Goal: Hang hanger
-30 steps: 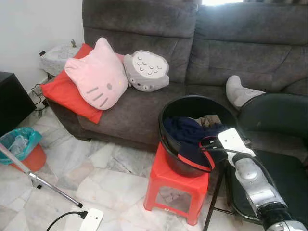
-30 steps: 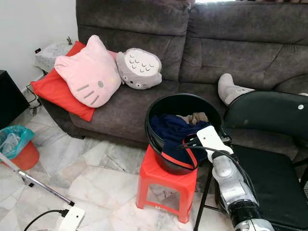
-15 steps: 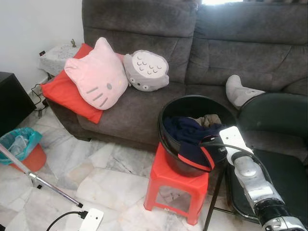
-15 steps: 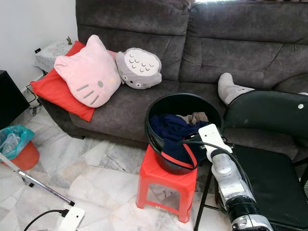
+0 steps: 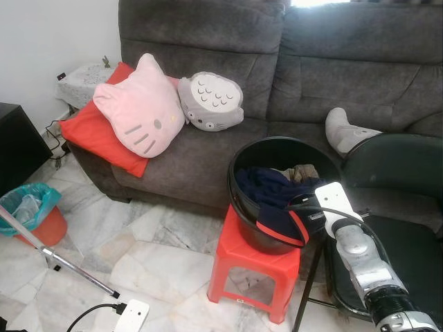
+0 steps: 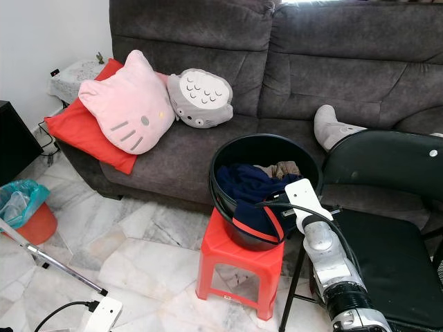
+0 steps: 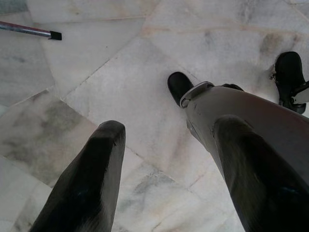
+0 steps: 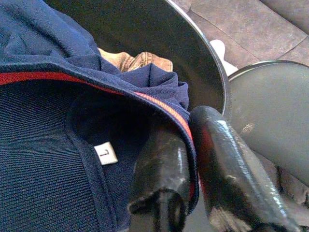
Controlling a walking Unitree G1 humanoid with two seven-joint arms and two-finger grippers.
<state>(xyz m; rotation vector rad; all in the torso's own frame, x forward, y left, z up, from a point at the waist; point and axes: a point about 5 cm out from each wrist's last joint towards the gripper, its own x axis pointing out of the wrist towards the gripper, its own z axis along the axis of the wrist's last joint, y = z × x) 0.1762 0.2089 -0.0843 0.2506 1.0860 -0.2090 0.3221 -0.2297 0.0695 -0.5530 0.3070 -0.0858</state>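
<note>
A: So where's the right gripper (image 8: 186, 159) vs the garment?

B: Fingers pinched on the red-trimmed collar of the navy shirt (image 5: 273, 200), at the bucket (image 6: 228, 149) rim's 4 o'clock side. "L" tag sits just beside one finger. Rest of the shirt lies toward 10 o'clock, heaped inside.

A: Hanger?

B: Can't make one out anywhere, so can't say where it lies.

A: Nearer arm?

B: Right, obviously. Left gripper (image 7: 164, 174) hangs idle over the marble floor (image 7: 96, 58), fingers apart.

A: Obstacles?

B: Black chair (image 6: 394, 166) just beside at 3 o'clock, sofa (image 5: 208, 41) at 12, red stool (image 5: 242, 266) under the bucket. Prob. the lift goes straight up; other clothes (image 8: 130, 60) may drag along.
</note>
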